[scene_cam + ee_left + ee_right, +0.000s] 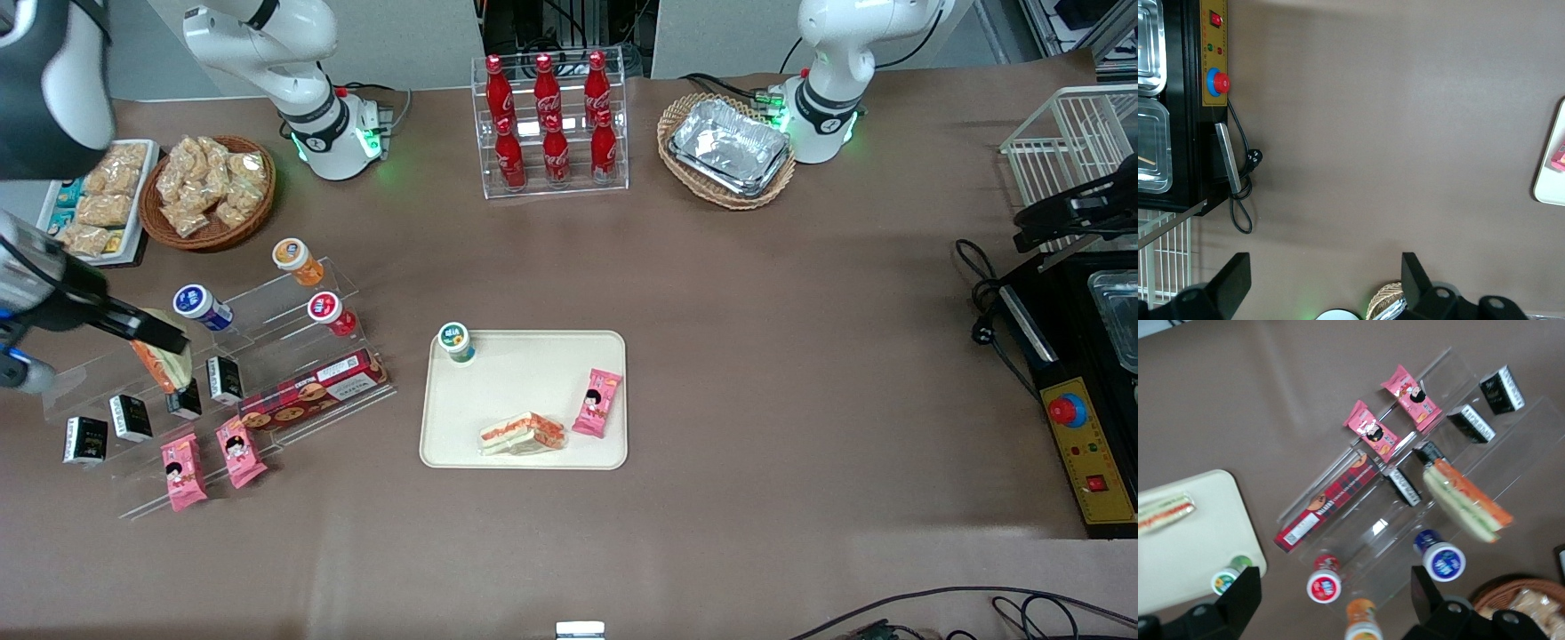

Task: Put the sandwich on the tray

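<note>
The sandwich (pixel 523 433), a small clear-wrapped wedge with orange-red stripes, lies flat on the cream-beige tray (pixel 524 391), near the tray's edge closest to the front camera and beside a pink snack packet (pixel 597 403). A green-capped cup (pixel 457 341) stands on a tray corner. My right gripper (pixel 176 341) is open and empty. It hovers above the clear stepped shelf toward the working arm's end of the table, well apart from the tray. The right wrist view shows the gripper (pixel 1335 600) open, with the sandwich (pixel 1165 512) on the tray (pixel 1201 540).
A taller triangular sandwich (pixel 164 363) leans on the clear shelf (pixel 267 356) just under the gripper, among capped bottles, black cartons, pink packets and a red biscuit box (pixel 313 391). A cola rack (pixel 551 124), a snack basket (pixel 206 188) and foil trays (pixel 729 147) stand farther back.
</note>
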Tool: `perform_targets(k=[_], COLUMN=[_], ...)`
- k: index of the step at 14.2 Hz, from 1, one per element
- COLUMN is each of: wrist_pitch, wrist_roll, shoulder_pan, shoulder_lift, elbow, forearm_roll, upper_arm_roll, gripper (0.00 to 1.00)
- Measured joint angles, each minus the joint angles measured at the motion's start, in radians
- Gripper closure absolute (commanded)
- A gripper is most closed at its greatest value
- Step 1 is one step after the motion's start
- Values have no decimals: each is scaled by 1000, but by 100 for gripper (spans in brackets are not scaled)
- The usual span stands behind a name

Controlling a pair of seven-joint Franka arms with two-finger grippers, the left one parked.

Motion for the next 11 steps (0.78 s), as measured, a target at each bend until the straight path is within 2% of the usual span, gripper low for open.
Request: perform_targets(k=[7,11], wrist_pitch=[-2,-2], wrist_roll=[-384,-471], shoulder_pan=[-107,-167], shoulder_lift=[-71,-140], elbow=[-40,-101], forearm_roll=[-2,-2], upper_arm_roll=[1,0], gripper=[0,0])
